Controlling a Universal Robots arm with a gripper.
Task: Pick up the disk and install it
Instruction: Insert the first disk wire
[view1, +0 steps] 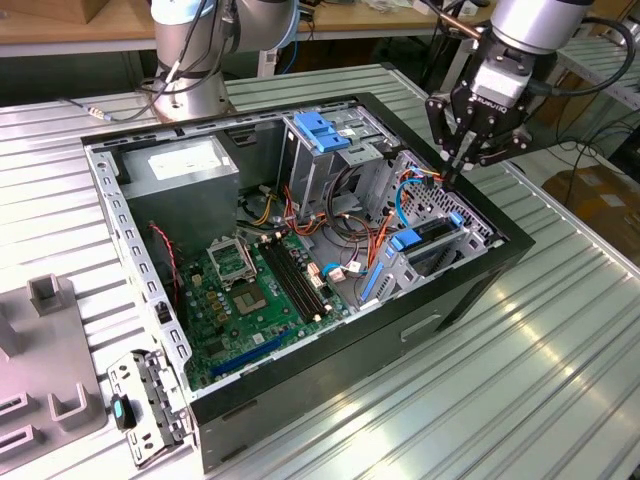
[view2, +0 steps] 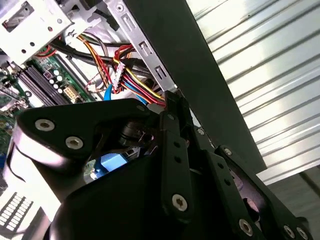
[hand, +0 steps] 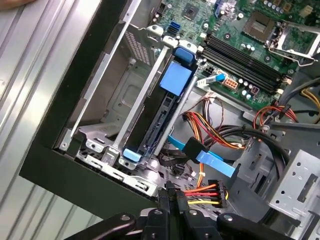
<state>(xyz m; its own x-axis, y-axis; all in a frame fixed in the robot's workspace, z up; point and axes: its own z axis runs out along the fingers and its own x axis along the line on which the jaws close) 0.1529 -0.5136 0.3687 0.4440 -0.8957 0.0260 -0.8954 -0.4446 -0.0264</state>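
The computer case (view1: 470, 290) has black outer walls and a bare silver-grey metal inside. The motherboard (view1: 250, 300) is green, with black memory slots and a blue slot near its edge. The disk (hand: 165, 115), standing on edge in its bay, is dark along its side with blue plastic rails and a bright blue tab. The cables (hand: 210, 127) are red, orange, yellow and black; one flat cable is light blue. The end effector (view1: 450, 178) is black. The desk (view1: 560, 380) is silver-grey with ribbed stripes.
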